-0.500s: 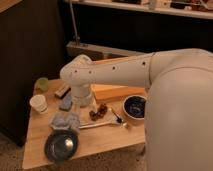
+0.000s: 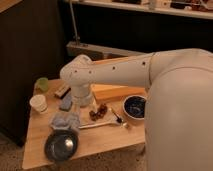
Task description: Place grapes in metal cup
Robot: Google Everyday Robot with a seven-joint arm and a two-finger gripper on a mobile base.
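Gripper (image 2: 85,103) sits just beside the grapes (image 2: 98,112), on their left under the white wrist; it is part open. Grapes lie on the table (image 2: 100,139). Left and frontward of them stands the metal cup (image 2: 61,145), well apart. Grasping seems the step in hand; next needs a firm pinch, then a lift cupward.

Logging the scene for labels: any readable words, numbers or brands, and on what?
None can be read. The white cup, green cup, bowl and arm show no print. The gripper, just left of the grapes, shows none either.
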